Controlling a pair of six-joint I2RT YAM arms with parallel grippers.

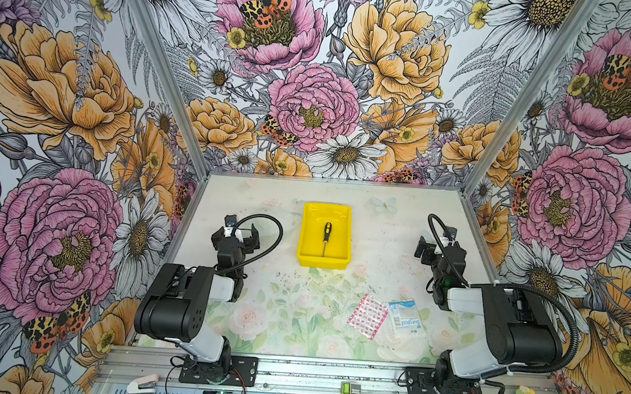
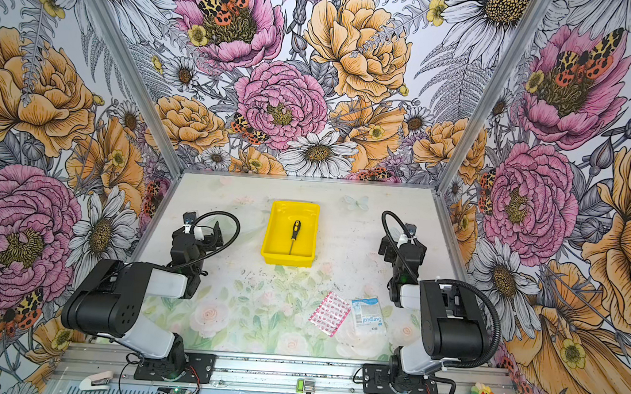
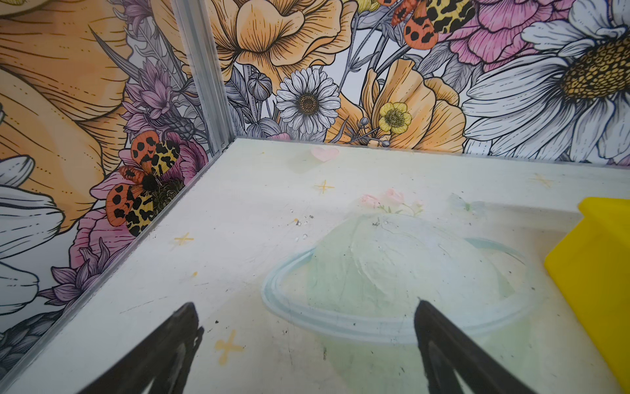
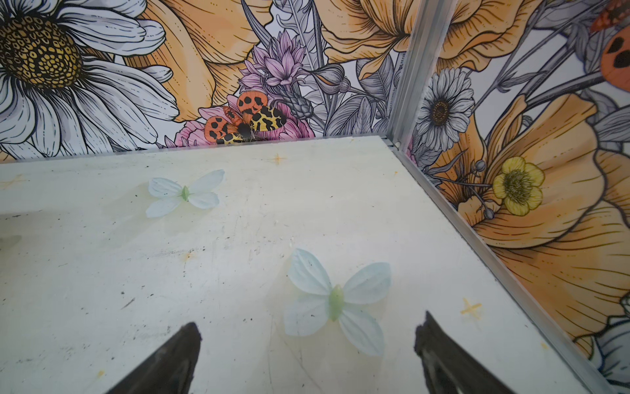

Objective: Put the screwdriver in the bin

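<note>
- The screwdriver (image 1: pixel 326 238) lies flat inside the bin (image 1: pixel 342 233), roughly along the middle. Its black-and-yellow handle points toward the back wall and its thin dark shaft toward the bin's near wall.
- The bin is a glossy, bright yellow, shallow rectangular tray with a rolled rim. It sits on the pale floral table (image 1: pixel 380 225) between the two arms.
- The left gripper (image 3: pixel 305 305) sits well left of the bin with its jaws wide apart and nothing between them. A corner of the bin shows at the edge of its wrist view.
- The right gripper (image 4: pixel 308 322) is also spread and empty, well to the bin's right above a printed butterfly.
- Nearer the front edge lie a pink-patterned packet (image 1: pixel 370 316) and a white packet (image 1: pixel 406 318), just beside each other and well apart from the bin.
</note>
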